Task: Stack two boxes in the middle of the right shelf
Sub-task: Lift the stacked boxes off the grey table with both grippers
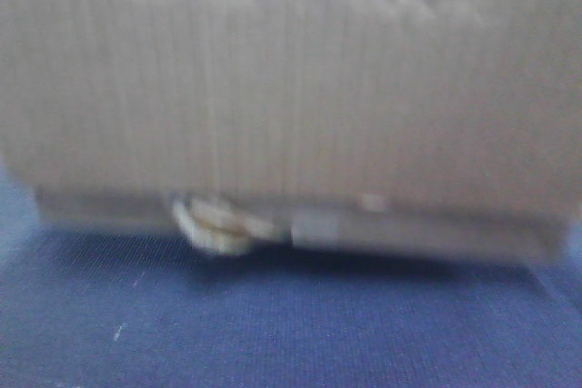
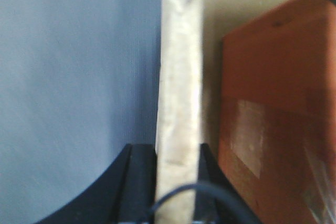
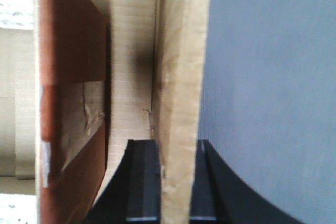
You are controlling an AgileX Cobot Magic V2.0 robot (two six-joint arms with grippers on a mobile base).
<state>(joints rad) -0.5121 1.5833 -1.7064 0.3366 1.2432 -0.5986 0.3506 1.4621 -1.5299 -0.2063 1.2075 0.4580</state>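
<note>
The tall box (image 1: 291, 79) fills the front view. It is held just over the dark carpeted surface (image 1: 273, 324). One of its walls is clamped in the jaws of the left gripper (image 2: 176, 153), and the opposite wall in those of the right gripper (image 3: 176, 149). The shelf is not shown. Stacking appears unfinished, and placement on the shelf is judged outstanding.

Three close-up views of box (image 1: 291, 70)

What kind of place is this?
Probably a storage or packing area, though the close views leave doubt: a corrugated cardboard box, torn tape, and a blue carpeted surface.
</note>
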